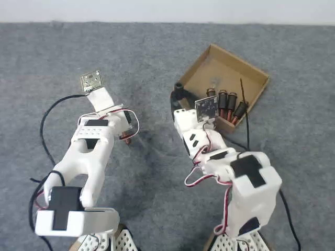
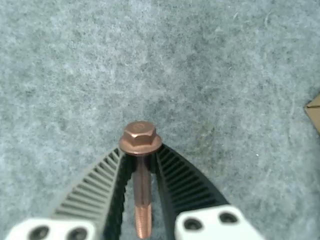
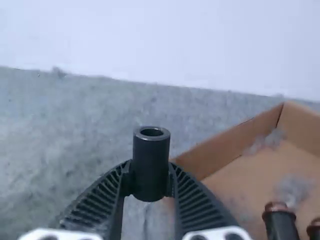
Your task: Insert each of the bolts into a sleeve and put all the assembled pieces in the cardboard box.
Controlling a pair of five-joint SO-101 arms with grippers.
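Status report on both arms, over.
Left gripper shut on copper bolt. Right gripper shut on black sleeve, beside cardboard box. Four assembled pieces inside.

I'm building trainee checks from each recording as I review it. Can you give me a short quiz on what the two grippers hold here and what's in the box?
1. True or false: the left gripper is shut on a copper bolt.
2. What does the right gripper hold? A) a black sleeve B) a second bolt C) nothing
3. In a few words: where do the assembled pieces lie?

Key: 1 true. 2 A. 3 In the cardboard box, side by side along one wall.
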